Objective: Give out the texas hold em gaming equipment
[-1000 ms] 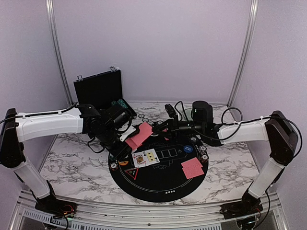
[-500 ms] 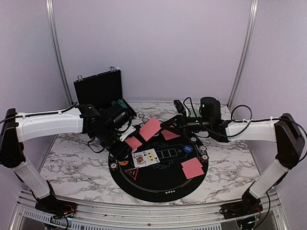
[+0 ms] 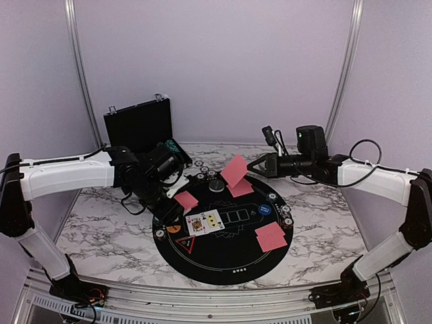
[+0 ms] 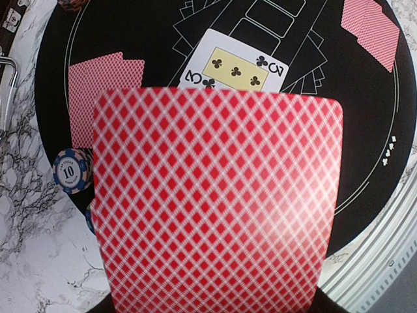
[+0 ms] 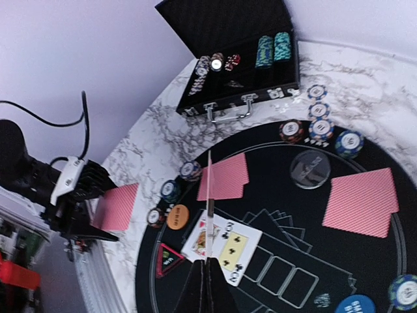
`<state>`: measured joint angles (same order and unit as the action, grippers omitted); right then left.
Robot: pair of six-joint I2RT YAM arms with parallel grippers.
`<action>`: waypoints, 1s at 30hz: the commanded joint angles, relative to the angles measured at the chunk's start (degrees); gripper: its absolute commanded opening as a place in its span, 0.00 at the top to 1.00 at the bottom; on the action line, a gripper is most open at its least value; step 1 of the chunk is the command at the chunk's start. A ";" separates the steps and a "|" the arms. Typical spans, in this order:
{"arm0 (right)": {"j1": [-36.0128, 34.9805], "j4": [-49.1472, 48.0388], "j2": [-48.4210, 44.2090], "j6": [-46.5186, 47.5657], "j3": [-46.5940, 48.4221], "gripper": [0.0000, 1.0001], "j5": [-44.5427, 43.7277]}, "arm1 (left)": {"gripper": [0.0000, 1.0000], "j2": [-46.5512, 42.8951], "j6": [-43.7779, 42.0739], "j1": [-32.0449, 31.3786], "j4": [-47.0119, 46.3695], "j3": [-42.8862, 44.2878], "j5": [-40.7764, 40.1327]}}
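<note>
My left gripper (image 3: 177,202) is shut on a small deck of red-backed playing cards (image 3: 187,200) at the left rim of the round black mat (image 3: 223,260). In the left wrist view the deck's top card (image 4: 215,195) hides the fingers. My right gripper (image 3: 252,167) is shut on one red-backed card (image 3: 234,170), held in the air over the mat's far side; its wrist view shows that card edge-on (image 5: 208,195). Two face-up cards (image 3: 204,223) lie at the mat's left. Face-down pairs lie at the far side (image 3: 241,190) and near right (image 3: 271,236).
An open black case (image 3: 138,128) holding chips stands at the back left. Poker chips (image 5: 319,127) ring the mat's edge. A blue button (image 3: 264,210), an orange button (image 5: 177,217) and a clear disc (image 5: 311,168) lie on the mat. Marble tabletop (image 3: 101,236) surrounds it.
My right gripper has drawn one card off the left gripper's deck and carried it right and toward the back. The left gripper has stayed in place with the deck.
</note>
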<state>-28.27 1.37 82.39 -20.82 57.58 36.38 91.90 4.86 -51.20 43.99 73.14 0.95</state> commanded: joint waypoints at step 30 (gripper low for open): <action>-22.79 -5.82 14.30 46.12 -2.41 1.00 -46.35 | 0.50 -3.70 -1.17 2.57 -1.24 -2.49 -0.26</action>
<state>-50.11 -2.74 95.72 23.86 54.98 -6.98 89.91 4.01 -48.97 43.83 71.00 0.97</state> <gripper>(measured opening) 0.004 0.654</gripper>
